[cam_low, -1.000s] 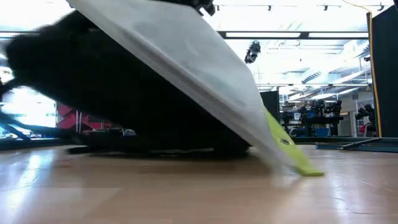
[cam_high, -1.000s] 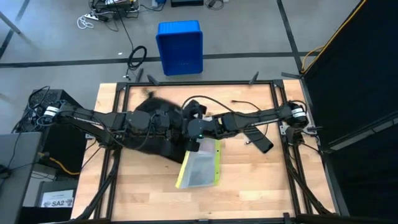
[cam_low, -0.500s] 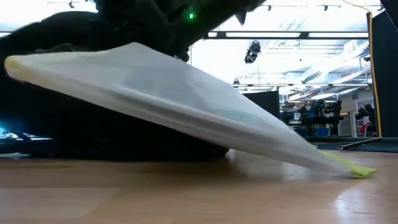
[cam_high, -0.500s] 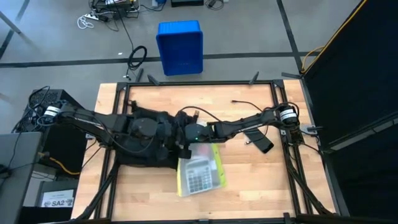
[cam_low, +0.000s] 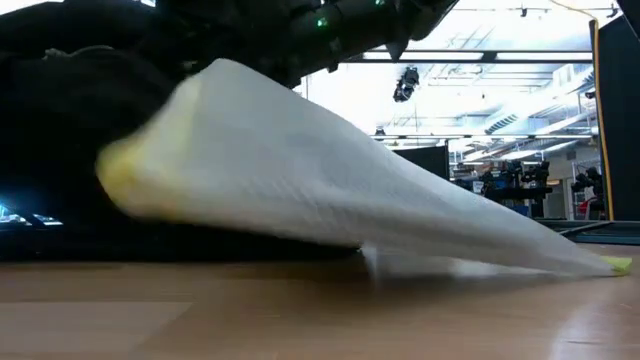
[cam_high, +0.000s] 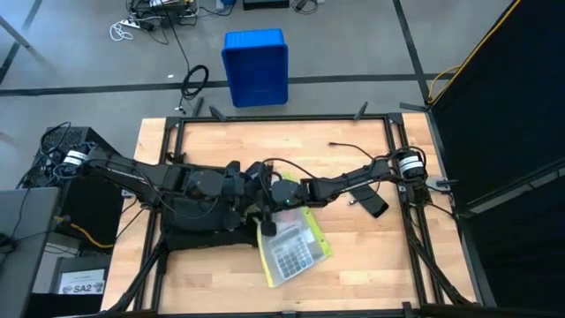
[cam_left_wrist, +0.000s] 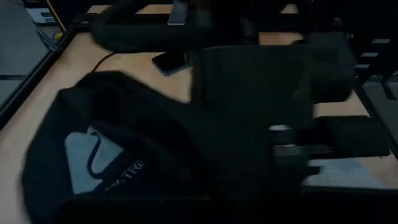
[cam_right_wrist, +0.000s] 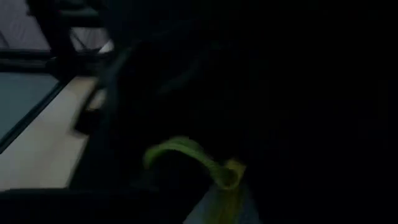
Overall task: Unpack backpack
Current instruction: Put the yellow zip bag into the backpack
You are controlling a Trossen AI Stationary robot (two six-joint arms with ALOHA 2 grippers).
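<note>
A clear pouch [cam_high: 296, 248] with a yellow-green edge, a calculator inside, is slanting down near-centre to the table [cam_high: 371, 256], just right of the backpack [cam_high: 203, 216]. The right gripper [cam_high: 267, 225] is hovering at its far-left corner, apparently letting go, though I cannot tell its grip. The left gripper [cam_high: 231, 190], clenched, is pinning the backpack just beyond; reaching back inside looks next.

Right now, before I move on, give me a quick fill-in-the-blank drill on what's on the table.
1. The clear pouch with the yellow-green edge holds a ____.
2. The pouch slants down to the table partly against the black ____.
3. Beyond the table, on the floor, stands a ____ bin.
4. The black remote lies under the ____ arm.

Missing words: calculator; backpack; blue; right
</note>
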